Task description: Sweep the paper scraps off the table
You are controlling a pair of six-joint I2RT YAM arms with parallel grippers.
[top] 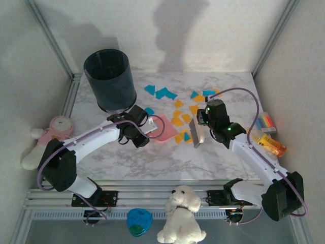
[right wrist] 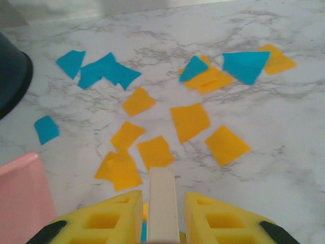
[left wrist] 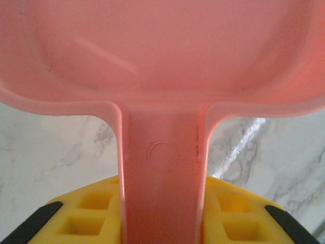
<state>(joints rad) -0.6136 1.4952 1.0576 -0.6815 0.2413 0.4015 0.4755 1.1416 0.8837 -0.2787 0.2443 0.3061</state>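
At the near edge, at 6 o'clock in the top view, a fluffy white plush dog (top: 180, 213) sits before the metal rail, and a teal heart-shaped item (top: 139, 222) lies just beside it at 9 o'clock. Farther in, the table (top: 127, 157) is smooth, white with grey veins like marble. The left gripper (top: 143, 126) has its yellow ribbed fingers (left wrist: 91, 211) clamped on the handle of a glossy pink plastic dustpan (top: 165, 128). The dustpan's long axis runs from 9 to 3 o'clock, with the mouth turned to the scraps. The right gripper (top: 200, 127) is closed on the flat cream handle of a pale brush-like tool (top: 196, 133), which lies about 12 to 6 o'clock. The paper scraps (top: 179, 121) are thin flat bits, orange-yellow and teal, triangular or squarish. They lie between the two grippers and beyond them, in a patch that stretches toward 12 and 1 o'clock; some overlap, and they do not point in one common direction. A striped block (top: 266, 122) and an orange bottle-like toy (top: 271, 145) lie at 3 o'clock. At 11 o'clock, the farthest, stands a dark round bin (top: 109, 79), upright.
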